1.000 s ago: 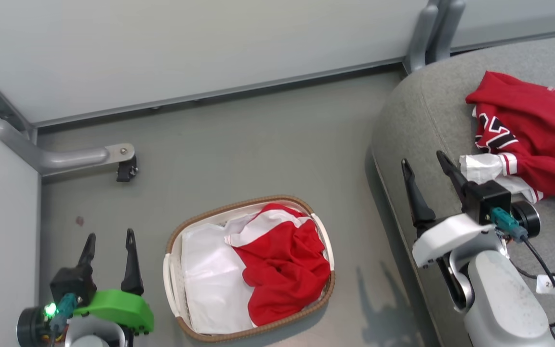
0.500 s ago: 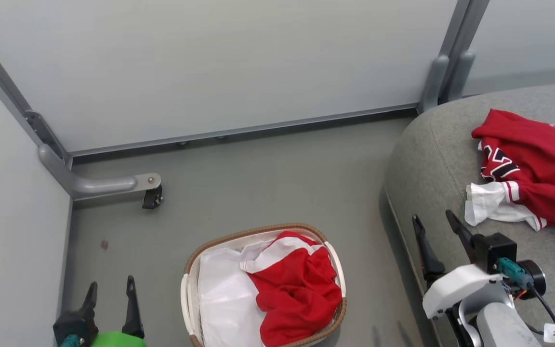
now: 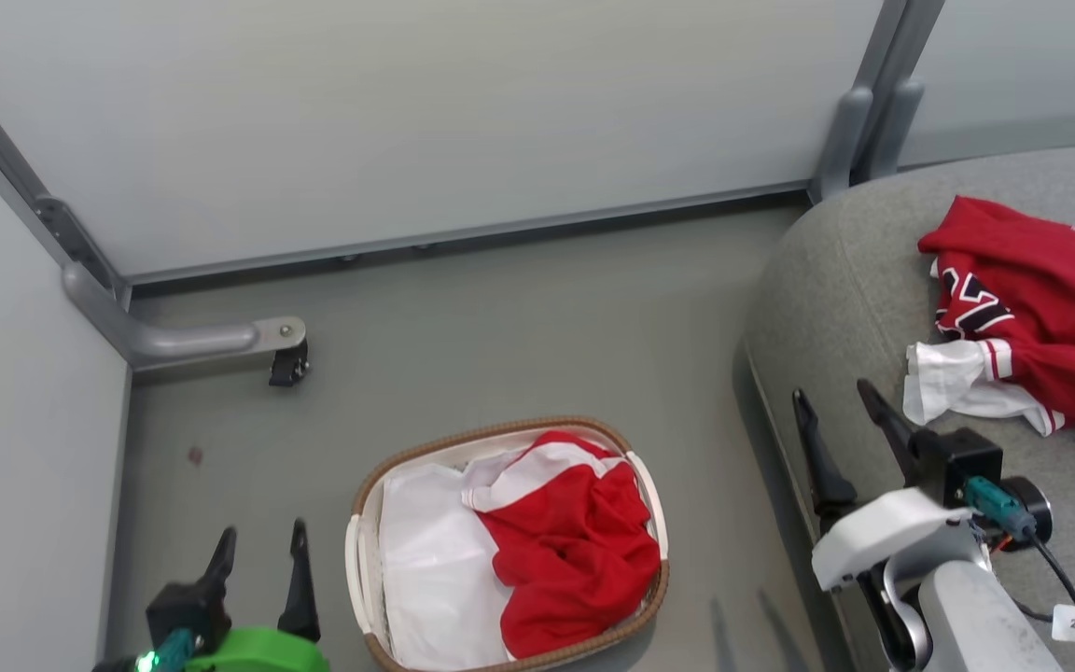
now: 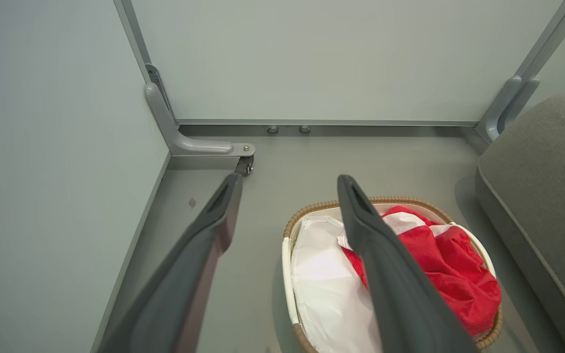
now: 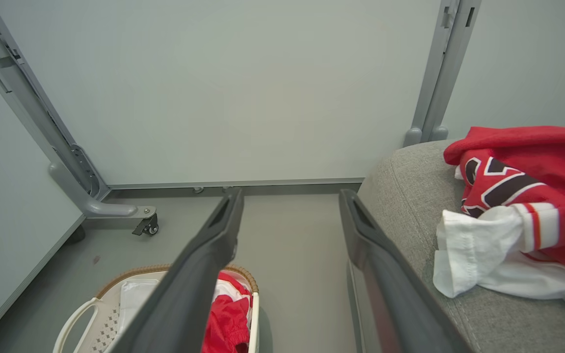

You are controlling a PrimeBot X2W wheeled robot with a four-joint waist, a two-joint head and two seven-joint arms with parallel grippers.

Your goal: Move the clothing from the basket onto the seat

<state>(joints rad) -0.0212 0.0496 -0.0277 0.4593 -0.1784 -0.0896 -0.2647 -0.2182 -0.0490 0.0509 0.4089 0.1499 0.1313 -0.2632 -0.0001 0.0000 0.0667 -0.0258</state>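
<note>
The oval white basket (image 3: 357,523) (image 4: 287,260) (image 5: 79,314) with a brown woven rim stands on the floor. A red garment with a white band (image 3: 575,551) (image 4: 439,264) (image 5: 226,318) lies in its right half on the white liner (image 3: 425,560). On the grey seat (image 3: 836,280) (image 5: 410,186) at right lies a red jersey (image 3: 1041,299) (image 5: 523,176) with white trim and black-white lettering. My left gripper (image 3: 258,546) (image 4: 287,184) is open, left of the basket. Also open, my right gripper (image 3: 831,397) (image 5: 290,196) hovers over the seat's left edge, left of the jersey.
Pale partition walls stand behind and at left, with a grey foot and caster (image 3: 287,366) (image 4: 244,165) (image 5: 146,226) on the floor beyond the basket. A grey post (image 3: 859,121) rises behind the seat. Bare grey floor (image 3: 519,327) lies between basket, wall and seat.
The head camera has shifted, so the whole scene sits lower and further right than a second ago. Both grippers stay open. The clothing lies as before.
</note>
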